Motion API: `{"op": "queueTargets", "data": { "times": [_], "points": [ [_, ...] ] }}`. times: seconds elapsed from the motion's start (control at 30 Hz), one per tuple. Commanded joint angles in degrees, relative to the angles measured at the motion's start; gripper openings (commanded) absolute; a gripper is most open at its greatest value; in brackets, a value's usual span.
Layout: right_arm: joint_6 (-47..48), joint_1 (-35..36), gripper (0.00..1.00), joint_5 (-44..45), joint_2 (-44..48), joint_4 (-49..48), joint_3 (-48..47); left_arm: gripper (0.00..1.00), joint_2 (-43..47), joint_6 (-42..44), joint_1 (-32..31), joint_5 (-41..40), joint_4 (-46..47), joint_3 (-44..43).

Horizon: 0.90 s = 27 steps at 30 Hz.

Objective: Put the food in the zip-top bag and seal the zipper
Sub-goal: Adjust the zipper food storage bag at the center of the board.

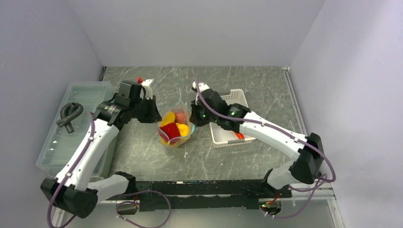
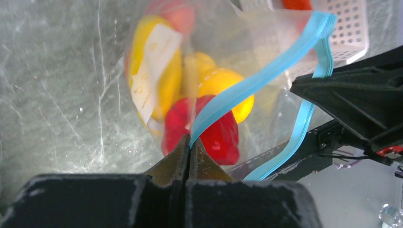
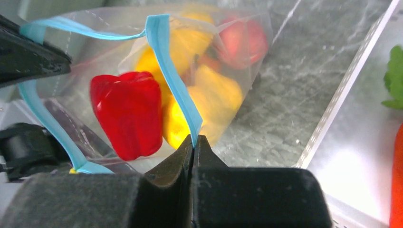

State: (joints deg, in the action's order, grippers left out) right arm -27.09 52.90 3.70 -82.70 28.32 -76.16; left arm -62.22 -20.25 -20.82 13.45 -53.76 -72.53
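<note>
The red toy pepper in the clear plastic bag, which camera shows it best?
The right wrist view: the red toy pepper sits large and sharp in the foreground, seen through the clear plastic bag. The left wrist view shows it blurrier, crossed by the teal-blue zipper strip. The top view shows only a small red patch among yellow pieces.

On the bench (image 1: 142, 161) the zip-top bag (image 1: 184, 127) stands centrally, food (image 1: 170, 130) inside; the basket (image 1: 237, 97) lies just right, the bin (image 1: 57, 152) far left.

Counted are one zip-top bag (image 3: 81, 61), one red pepper (image 3: 127, 114), at least two yellow fruits (image 3: 218, 95), one carrot (image 3: 397, 180), one green leafy piece (image 3: 394, 76), one white basket (image 1: 236, 97) and one lidded bin (image 1: 57, 152).
</note>
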Motion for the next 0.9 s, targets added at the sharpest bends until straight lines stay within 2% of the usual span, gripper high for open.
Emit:
{"op": "queueTargets", "data": {
  "times": [0.0, 0.2, 0.4, 0.5, 0.57, 0.67, 0.73, 0.87],
  "points": [
    [-0.7, -0.3, 0.0, -1.7, -1.4, -2.4, 2.0, 0.0, -0.3, -0.7, 0.2, -0.6, 3.2, -0.3],
    [0.1, -0.3, 0.0, -2.2, -2.3, -2.0, 0.5, 0.0, -0.5, 0.9, 0.2, -2.3, 1.2, -6.0],
    [0.4, -0.3, 0.0, -2.8, -3.5, -1.6, -0.6, 0.0, -1.4, 1.1, 0.2, -1.7, 2.5, -5.2],
    [1.1, -0.3, 0.1, -1.7, -2.7, -0.6, -2.0, 0.0, -1.9, 1.4, 0.2, -1.8, 2.7, -5.0],
    [1.6, -0.3, 0.23, -0.2, -1.7, 0.1, -2.9, 0.0, -2.2, 1.7, 0.2, -2.3, 2.8, -5.1],
    [2.5, -0.3, 0.36, 2.4, -0.2, 1.5, -4.2, 0.0, -2.5, 2.3, 0.2, -3.7, 3.3, -4.7],
    [3.2, -0.3, 0.49, 4.2, 0.7, 2.5, -5.2, 0.0, -2.8, 2.5, 0.2, -4.4, 3.4, -4.4],
    [4.9, -0.6, 0.54, 7.9, 3.0, 5.1, -7.1, 0.0, -3.2, 2.7, 0.2, -4.4, 3.7, -4.4]
  ]
}}
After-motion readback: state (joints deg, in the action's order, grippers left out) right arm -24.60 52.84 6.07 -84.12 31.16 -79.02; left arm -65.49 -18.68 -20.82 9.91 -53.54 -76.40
